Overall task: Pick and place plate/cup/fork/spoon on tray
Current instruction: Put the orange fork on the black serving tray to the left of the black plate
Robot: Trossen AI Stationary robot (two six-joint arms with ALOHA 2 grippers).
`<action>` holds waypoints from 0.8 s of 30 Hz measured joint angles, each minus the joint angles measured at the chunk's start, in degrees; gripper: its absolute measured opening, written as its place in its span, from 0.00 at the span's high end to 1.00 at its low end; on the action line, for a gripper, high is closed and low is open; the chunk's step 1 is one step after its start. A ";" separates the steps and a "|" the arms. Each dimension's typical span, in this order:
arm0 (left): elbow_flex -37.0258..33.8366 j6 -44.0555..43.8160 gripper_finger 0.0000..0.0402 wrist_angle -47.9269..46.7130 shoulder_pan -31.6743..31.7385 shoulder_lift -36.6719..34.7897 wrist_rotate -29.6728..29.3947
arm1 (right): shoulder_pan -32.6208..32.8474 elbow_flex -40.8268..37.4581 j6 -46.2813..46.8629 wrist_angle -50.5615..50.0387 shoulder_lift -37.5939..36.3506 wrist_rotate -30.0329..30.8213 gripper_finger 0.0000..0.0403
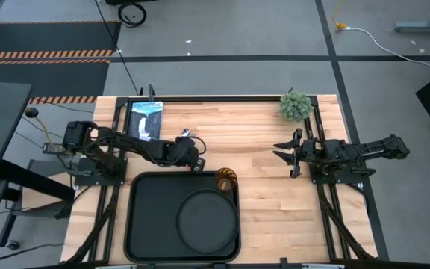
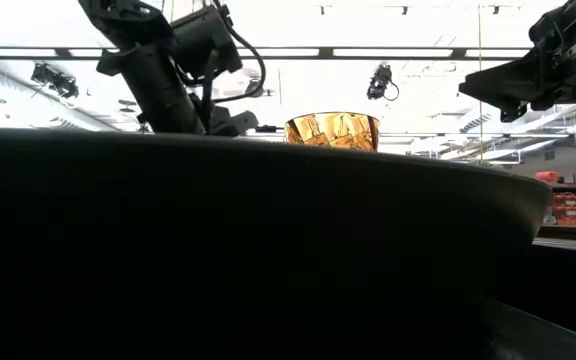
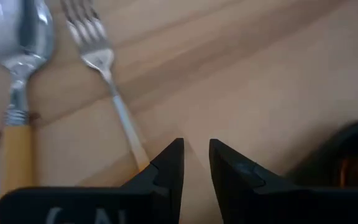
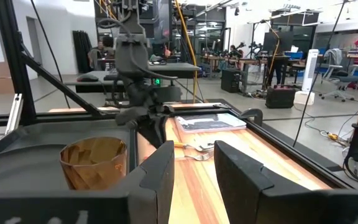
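Note:
The black tray (image 1: 144, 217) lies at the table's near middle, with the round black plate (image 1: 207, 217) flat on its right half. The amber cup (image 1: 225, 180) stands upright at the tray's far right corner and also shows in the low view (image 2: 332, 130). The spoon (image 3: 17, 56) and the fork (image 3: 101, 62) lie side by side on the wood behind the tray. My left gripper (image 1: 198, 161) hangs low over the wood by the fork's handle end (image 3: 140, 155), its fingers a narrow gap apart with bare wood between them. My right gripper (image 1: 284, 155) is open and empty at the table's right. My left gripper has one fingertip (image 3: 166, 163) standing over the fork's handle end, which runs under it. I cannot tell whether it touches the fork. Nothing lies between the fingers.
A green fuzzy plant (image 1: 295, 105) stands at the far right corner. A flat printed booklet or tablet (image 1: 145, 119) lies at the far left. Bare wood stretches between the tray and my right arm.

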 joint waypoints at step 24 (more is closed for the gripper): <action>-0.08 1.83 0.79 0.36 7.05 6.66 -1.88 | 0.00 0.00 0.00 0.00 0.00 0.00 0.70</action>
